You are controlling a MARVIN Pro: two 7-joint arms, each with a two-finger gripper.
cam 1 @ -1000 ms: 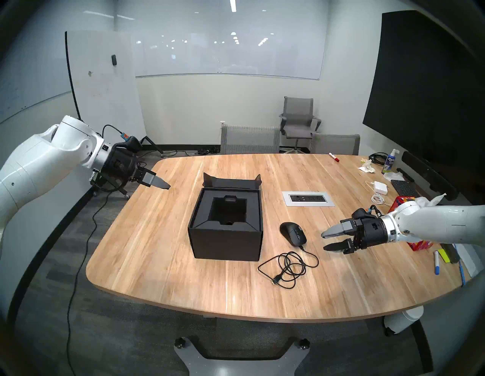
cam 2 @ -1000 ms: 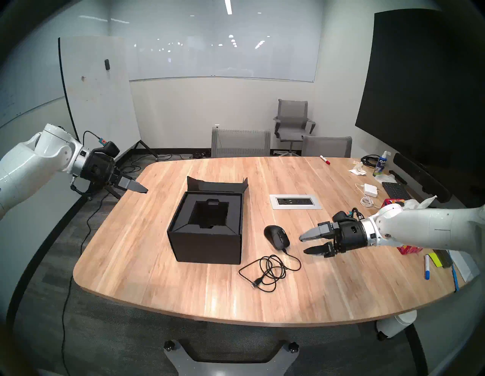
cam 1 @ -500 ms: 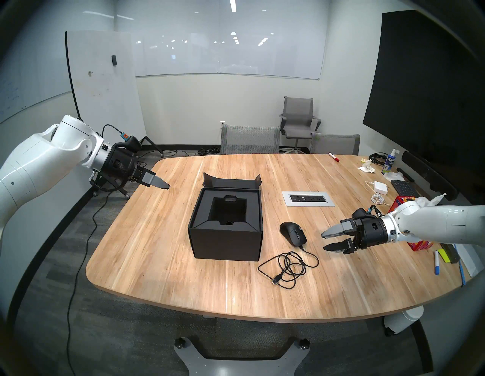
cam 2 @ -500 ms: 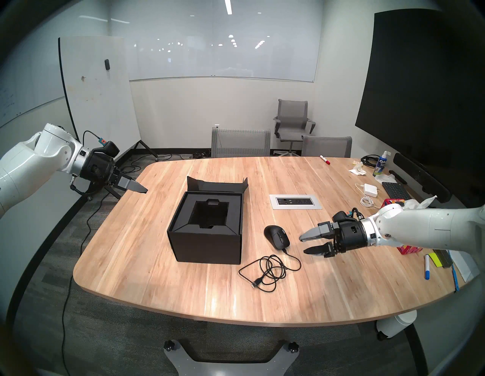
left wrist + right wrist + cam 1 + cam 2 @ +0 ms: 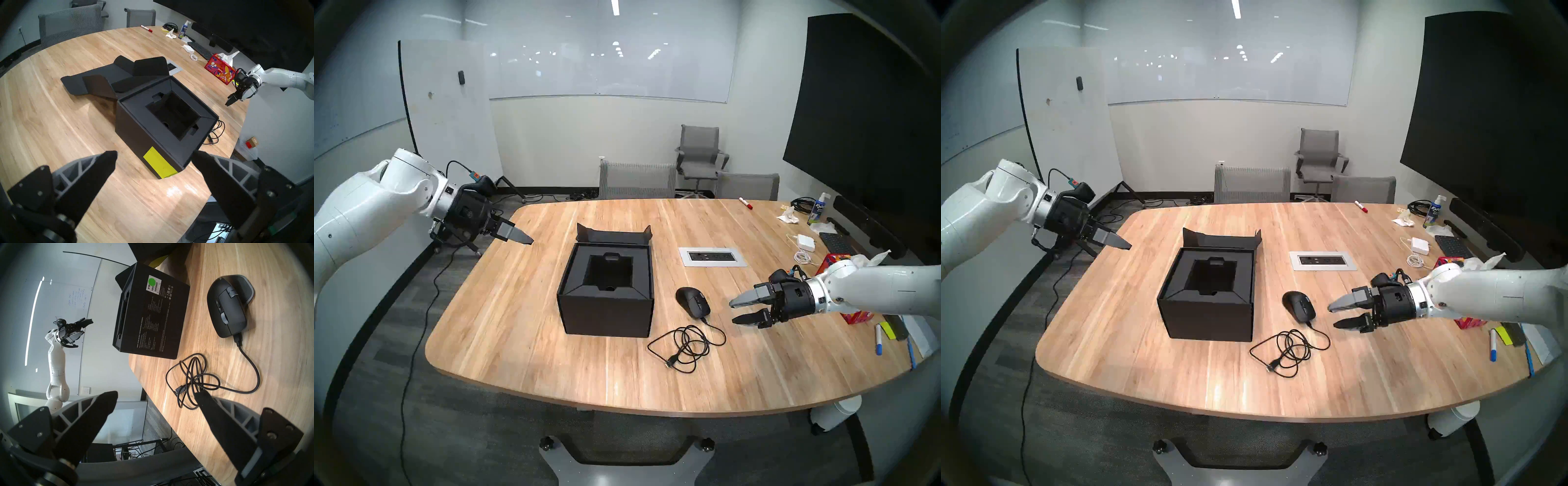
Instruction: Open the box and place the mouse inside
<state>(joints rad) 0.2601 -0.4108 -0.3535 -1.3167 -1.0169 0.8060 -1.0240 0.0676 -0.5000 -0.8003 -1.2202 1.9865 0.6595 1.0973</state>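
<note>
A black box [image 5: 606,298] sits open mid-counter [image 5: 517,305], lid folded back. The mouse [image 5: 693,301] lies just right of it, cable [image 5: 685,344] coiled nearer. The right end effector [image 5: 734,312] hovers near the mouse, wide open and empty. The left end effector [image 5: 154,157] hovers at the far left, wide open, empty.

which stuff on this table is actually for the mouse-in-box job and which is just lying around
For the job:
- matte black cardboard box, lid already open
- black wired computer mouse, beside the box
- its thin black coiled cable

Just lying about:
- red floral tissue box
- white charger
- red marker
- spray bottle
- black keyboard
</note>
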